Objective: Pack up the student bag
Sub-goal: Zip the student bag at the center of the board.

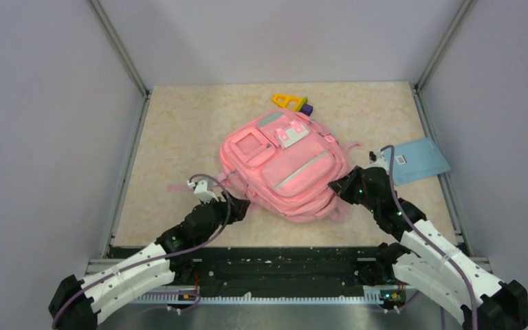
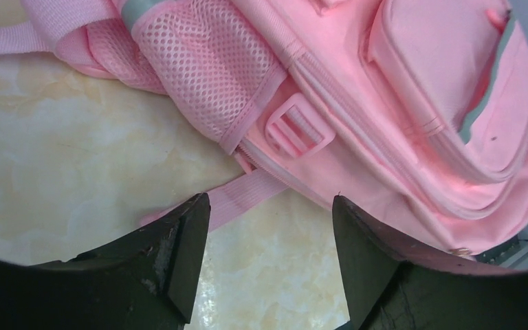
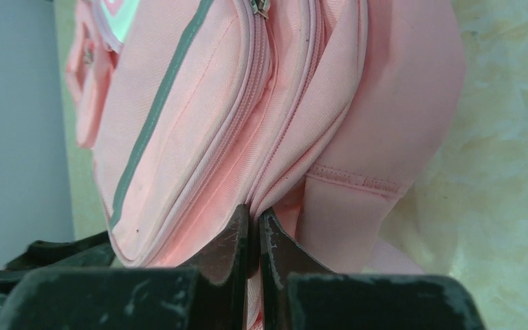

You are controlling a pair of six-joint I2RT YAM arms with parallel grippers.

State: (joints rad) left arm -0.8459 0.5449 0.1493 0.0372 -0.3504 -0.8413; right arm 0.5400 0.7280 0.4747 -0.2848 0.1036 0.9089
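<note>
1. Student bag (image 1: 285,165): pink, lying front-up at mid table (image 1: 179,137), slightly right of centre, long axis running diag. from far-left to near-right.
2. Left gripper (image 1: 237,205): at bag's near-left corner. Wrist view: jaws released, spread wide (image 2: 269,206), nothing between them but bare tabletop and the end of a pink strap (image 2: 247,196) lying flat. No contact with bag visible.
3. Same view: mesh side pocket (image 2: 206,69) and a pink plastic buckle (image 2: 299,127) just beyond the fingertips; bag body (image 2: 399,103) fills upper right.
4. Right gripper (image 1: 340,191): at bag's near-right edge. Wrist view: jaws clenched (image 3: 254,223), tips pushed against the fold between two zip compartments of the bag (image 3: 199,117). Thin pink sliver in the slit; can't tell if fabric is truly pinched.
5. Grey strip (image 3: 158,103) runs along front pocket; zip pull (image 3: 260,7) at top edge of that view.
6. Yellow triangular piece (image 1: 289,101) and small purple item (image 1: 306,108) touching each other, just beyond bag's far end.
7. Blue booklet (image 1: 419,159) flat at right edge of table, near right arm, apart from bag.
</note>
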